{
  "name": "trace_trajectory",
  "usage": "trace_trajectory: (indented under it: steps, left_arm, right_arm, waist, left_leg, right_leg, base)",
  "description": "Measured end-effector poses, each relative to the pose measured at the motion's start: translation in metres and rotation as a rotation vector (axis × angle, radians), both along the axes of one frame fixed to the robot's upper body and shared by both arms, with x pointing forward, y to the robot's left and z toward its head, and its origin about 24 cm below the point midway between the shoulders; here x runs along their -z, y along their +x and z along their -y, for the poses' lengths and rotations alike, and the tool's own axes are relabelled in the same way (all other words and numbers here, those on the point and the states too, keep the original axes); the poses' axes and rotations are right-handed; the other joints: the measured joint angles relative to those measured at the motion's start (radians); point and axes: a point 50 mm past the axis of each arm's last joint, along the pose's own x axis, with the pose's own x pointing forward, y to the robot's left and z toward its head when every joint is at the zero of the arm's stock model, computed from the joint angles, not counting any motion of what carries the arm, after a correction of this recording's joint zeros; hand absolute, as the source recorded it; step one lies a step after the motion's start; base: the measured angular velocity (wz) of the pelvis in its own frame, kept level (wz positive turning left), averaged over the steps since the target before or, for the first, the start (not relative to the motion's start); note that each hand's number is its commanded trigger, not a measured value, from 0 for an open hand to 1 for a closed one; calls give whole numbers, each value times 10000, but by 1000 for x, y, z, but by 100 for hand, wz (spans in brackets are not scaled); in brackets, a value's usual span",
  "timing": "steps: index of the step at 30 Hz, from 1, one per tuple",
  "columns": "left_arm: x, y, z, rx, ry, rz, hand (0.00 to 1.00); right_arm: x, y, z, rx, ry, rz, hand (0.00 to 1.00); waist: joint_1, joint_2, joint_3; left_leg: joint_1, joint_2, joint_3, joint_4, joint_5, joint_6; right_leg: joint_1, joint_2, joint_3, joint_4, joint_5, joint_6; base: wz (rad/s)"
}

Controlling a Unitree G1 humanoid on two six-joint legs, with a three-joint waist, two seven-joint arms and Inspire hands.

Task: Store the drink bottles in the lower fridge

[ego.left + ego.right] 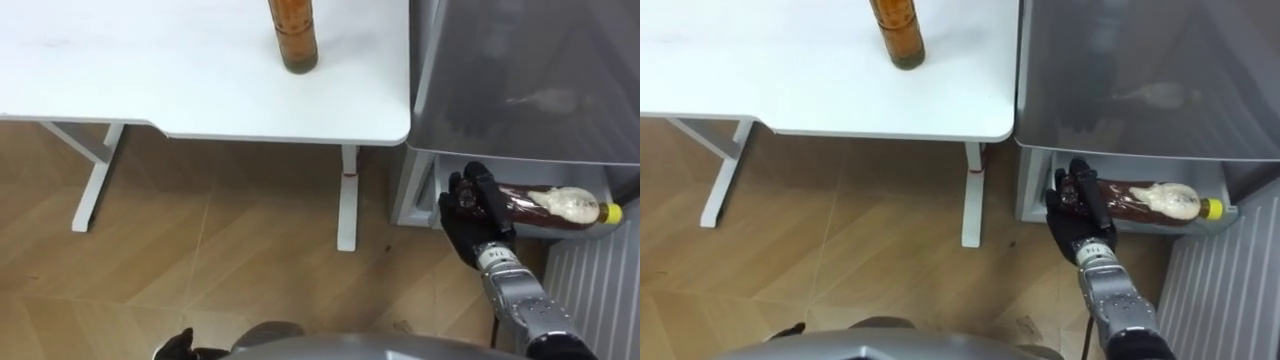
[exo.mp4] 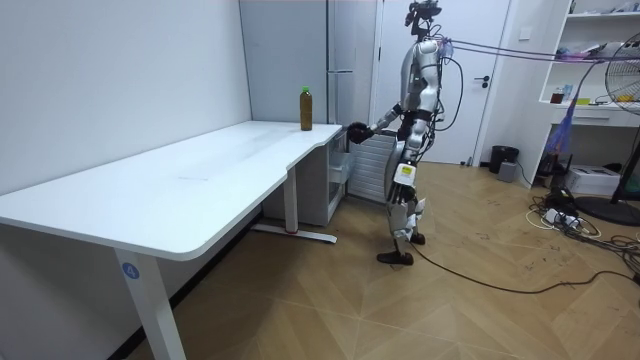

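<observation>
My right hand (image 1: 478,208) fingers are clamped on the base end of a brown plastic drink bottle with yellow cap (image 1: 560,207), which lies sideways at the grey fridge (image 1: 520,60), low in its open bottom part. It looks full, smooth and probably slippery, so mid-body is the safer grip. Second brown bottle (image 1: 292,35) stands near the white desk (image 1: 150,80) right edge. Left hand (image 1: 176,346) is low and idle.

Both eye views sit on the robot's head and look steeply down, close above a corner of the counter (image 1: 150,70), the floor (image 1: 220,250) and the fridge (image 1: 520,60) front; they share nearly everything, shifted slightly sideways. The room view stands well back at the counter's other end, facing along it toward the robot; the standing bottle (image 1: 292,35) shows in all three
</observation>
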Motion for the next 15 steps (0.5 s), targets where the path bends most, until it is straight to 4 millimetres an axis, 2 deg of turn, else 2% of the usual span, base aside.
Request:
trace_trajectory:
  steps: [9,12,15]
  left_arm:
    - [3,-26,7,1252,59,-1275,0]
    - [3,-24,11,1583,-191,-1447,0]
    - [4,-19,14,1907,-390,-1390,0]
  right_arm:
    - [0,0,1,126,108,46,100]
    - [1,3,4,237,125,-96,100]
    - [4,8,9,458,117,-369,100]
  waist:
    - [-51,-92,13]
    - [-48,-24,-37]
    - [-69,6,-37]
  left_leg:
    - [-178,-16,-185,185,0,0]
    - [-528,-26,-324,388,9,10]
    - [-958,-44,-505,565,61,52]
  right_leg:
    - [-23,-6,-391,-1,-10,15]
    - [-218,17,-434,33,-11,12]
    - [-568,17,-611,189,-11,11]
  base:
    - [9]
    - [13]
    - [19]
